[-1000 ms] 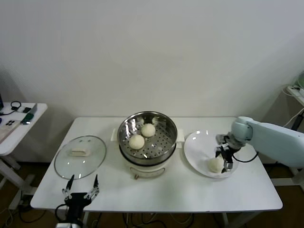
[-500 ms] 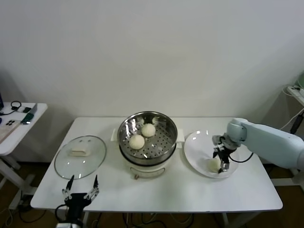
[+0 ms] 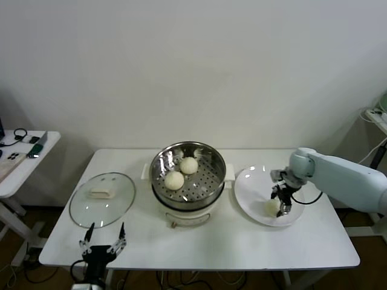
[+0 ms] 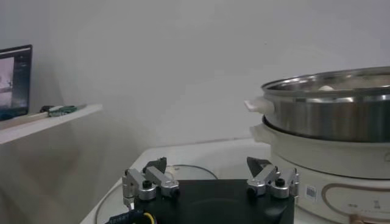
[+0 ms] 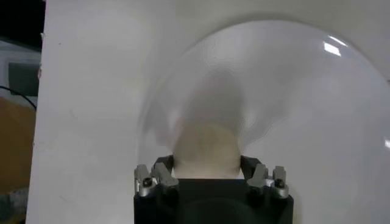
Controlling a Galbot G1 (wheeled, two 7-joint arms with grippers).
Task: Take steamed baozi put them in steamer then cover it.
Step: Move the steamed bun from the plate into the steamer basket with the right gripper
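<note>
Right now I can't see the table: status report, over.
Right end effector astride baozi on plate. Left end effector open, parked near cover. Steamer uncovered, two inside. Nothing blocking.

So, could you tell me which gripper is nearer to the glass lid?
Left. The left gripper sits open at the table's near edge, just in front of the glass lid; the right gripper is across the steamer, over the plate.

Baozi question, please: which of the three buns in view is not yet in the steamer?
The baozi on the white plate, between the right gripper's fingers. The other two buns already lie in the steamer.
</note>
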